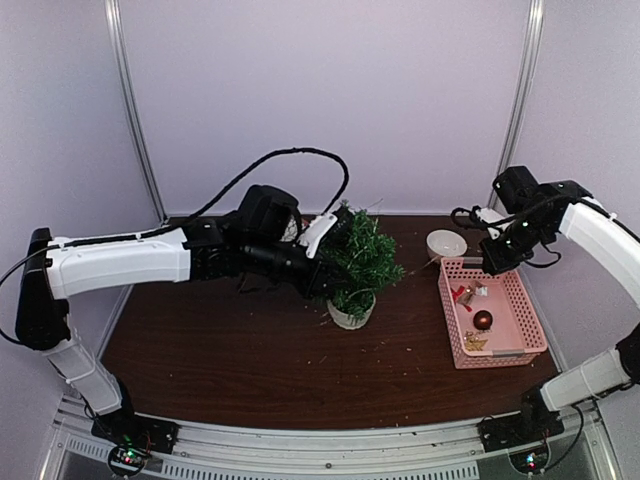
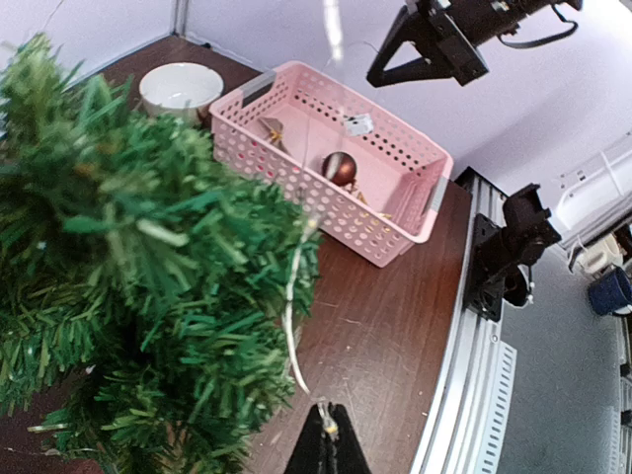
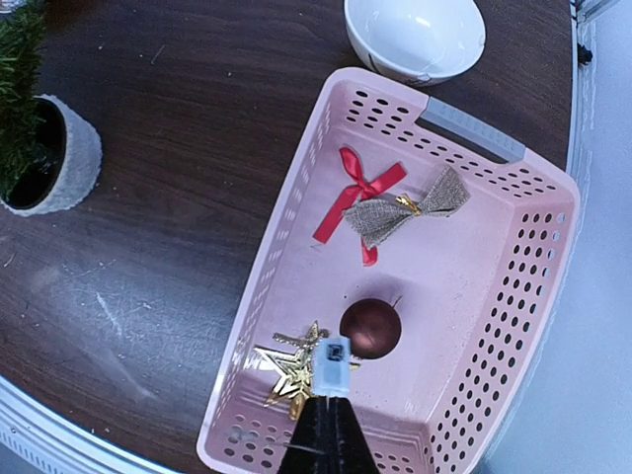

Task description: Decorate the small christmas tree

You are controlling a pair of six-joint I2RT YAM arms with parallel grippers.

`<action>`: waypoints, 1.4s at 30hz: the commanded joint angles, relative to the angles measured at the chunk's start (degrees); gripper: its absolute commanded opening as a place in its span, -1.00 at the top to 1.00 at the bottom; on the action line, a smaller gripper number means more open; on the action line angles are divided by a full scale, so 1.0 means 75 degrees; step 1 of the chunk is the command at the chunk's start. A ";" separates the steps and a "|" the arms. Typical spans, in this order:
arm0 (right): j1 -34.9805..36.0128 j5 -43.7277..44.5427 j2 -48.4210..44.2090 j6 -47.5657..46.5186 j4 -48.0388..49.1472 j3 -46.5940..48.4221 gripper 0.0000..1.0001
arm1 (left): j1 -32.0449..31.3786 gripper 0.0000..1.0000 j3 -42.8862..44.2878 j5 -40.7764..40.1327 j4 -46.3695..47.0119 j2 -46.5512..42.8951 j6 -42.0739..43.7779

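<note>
Progress looks slight: left gripper (image 2: pixel 325 425) pinches a thin strand (image 2: pixel 289 336) at the small christmas tree (image 1: pixel 362 262), right gripper (image 3: pixel 331 410) clamps a small box (image 3: pixel 336 363), 4 ornaments (image 3: pixel 370 329) unhung in the basket (image 3: pixel 279 247)

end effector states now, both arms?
Left end effector: closed, apparently pinching a thin strand.
Right end effector: closed; small white box at its tips.

Pale lilac-white walls (image 1: pixel 330 90) with metal corner posts (image 1: pixel 133 110) enclose a dark wooden bench (image 1: pixel 250 370) under even light.
</note>
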 commanded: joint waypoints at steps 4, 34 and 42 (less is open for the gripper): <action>0.0280 -0.0019 -0.0702 0.0296 -0.0867 0.0440 1.00 | -0.0562 1.00 0.1102 0.0575 -0.1460 -0.0006 0.1056; 0.1527 -0.1204 -0.2139 0.0574 -0.2206 0.1875 1.00 | 0.0374 1.00 -0.2643 -0.0377 0.0133 -0.1146 -0.2437; 0.1998 -0.1864 -0.1904 0.0023 -0.2020 0.2728 1.00 | 0.0867 1.00 -0.2643 -0.0203 0.0305 -0.0982 -0.2584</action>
